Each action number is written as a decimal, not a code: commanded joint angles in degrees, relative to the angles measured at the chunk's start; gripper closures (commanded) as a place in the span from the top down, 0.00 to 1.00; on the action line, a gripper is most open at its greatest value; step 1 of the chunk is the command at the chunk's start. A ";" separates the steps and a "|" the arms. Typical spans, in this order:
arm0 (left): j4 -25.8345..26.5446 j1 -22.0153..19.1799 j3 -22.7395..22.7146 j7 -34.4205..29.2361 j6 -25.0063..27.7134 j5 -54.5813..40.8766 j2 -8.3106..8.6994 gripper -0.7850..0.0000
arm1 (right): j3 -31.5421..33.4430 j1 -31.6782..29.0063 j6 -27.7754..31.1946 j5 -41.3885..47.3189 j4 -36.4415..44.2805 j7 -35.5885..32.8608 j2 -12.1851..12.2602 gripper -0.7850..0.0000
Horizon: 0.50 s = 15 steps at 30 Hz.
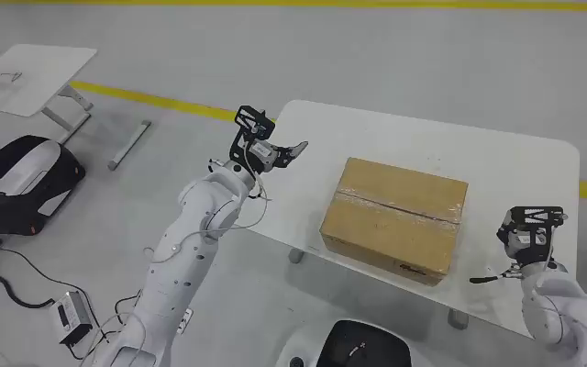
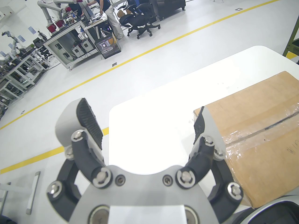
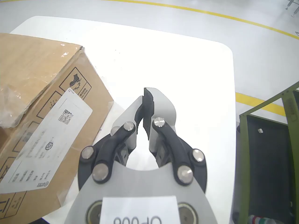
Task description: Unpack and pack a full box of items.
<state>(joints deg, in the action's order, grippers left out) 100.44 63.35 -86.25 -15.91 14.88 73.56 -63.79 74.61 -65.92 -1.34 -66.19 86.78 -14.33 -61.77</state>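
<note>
As I judge it, I am at the very first step. The box [image 1: 394, 218] sits closed on the table [image 1: 514, 156], close to the robot's edge, and nothing has been unpacked yet.

The left gripper [image 2: 142, 108] is spread wide and empty. It hangs over the table's left corner, near the box's left end but apart from it. The right gripper [image 3: 146, 99] has its fingers pressed together on nothing. It sits over the table beyond the box's right end, also clear of it.

The box is plain brown cardboard, rectangular, with a flat top. Clear glossy tape [image 2: 257, 131] runs along the centre seam between the two flaps. It is wrinkled, and at the right end it looks crumpled and partly loose. A white paper label [image 3: 46, 145] covers much of the right end face, and the corner above it is slightly dented. The table is smooth and white with rounded corners. The gripper pads [image 2: 90, 122] are black ribbed rubber on grey metal fingers.

The next move, I think, has to break that seam. I would pinch the loose tape or press a fingertip along the slit while the other arm braces the box, since cardboard will probably slide on so slick a top.
</note>
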 commanded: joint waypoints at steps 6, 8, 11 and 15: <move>0.00 0.00 0.00 0.00 0.00 0.00 0.00 1.00 | -0.79 -1.72 -0.70 1.13 -0.91 0.91 -0.39 0.00; 0.00 0.00 0.00 0.00 0.00 0.00 0.00 1.00 | -1.24 -2.49 -0.89 3.09 -1.99 2.29 -0.73 0.00; 0.00 0.00 0.00 0.00 0.00 0.00 0.00 1.00 | -2.36 -2.97 0.20 5.33 -3.67 4.46 -1.25 0.00; 0.00 0.00 0.00 0.00 0.00 0.00 0.00 1.00 | -4.69 -2.25 1.51 5.62 -4.80 5.87 -1.94 0.00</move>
<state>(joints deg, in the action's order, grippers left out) 100.44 63.35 -86.25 -15.91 14.88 73.56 -63.79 70.39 -68.38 -0.12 -60.83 82.10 -8.56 -63.57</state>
